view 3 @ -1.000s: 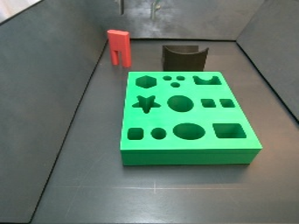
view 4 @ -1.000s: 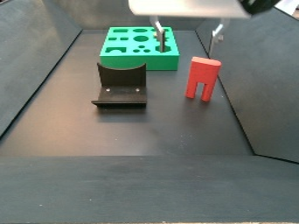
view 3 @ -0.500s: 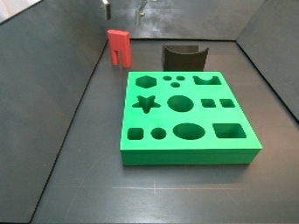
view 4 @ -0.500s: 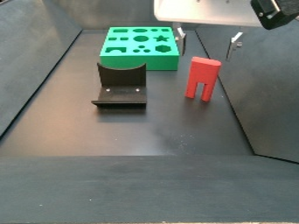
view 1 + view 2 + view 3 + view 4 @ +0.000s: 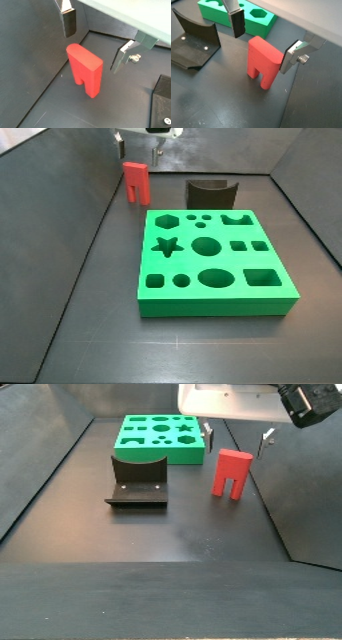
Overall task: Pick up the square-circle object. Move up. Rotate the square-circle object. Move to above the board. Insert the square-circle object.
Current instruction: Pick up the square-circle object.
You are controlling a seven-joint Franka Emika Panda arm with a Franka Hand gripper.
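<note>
Pick step: end effector (image 5: 264, 42) open, hovering above the square-circle object (image 5: 263, 61), which stands legs-down on the desk (image 5: 174, 534) right of the fixture (image 5: 138, 479), board (image 5: 160, 437) beyond; next, descend and close on its top.

Red square-circle object (image 5: 233, 473) upright on two slotted legs on the dark desk (image 5: 174, 534), untouched, beneath the spread end effector (image 5: 264, 41). Bright green board (image 5: 214, 262) lying flat, well apart, holes empty.
</note>
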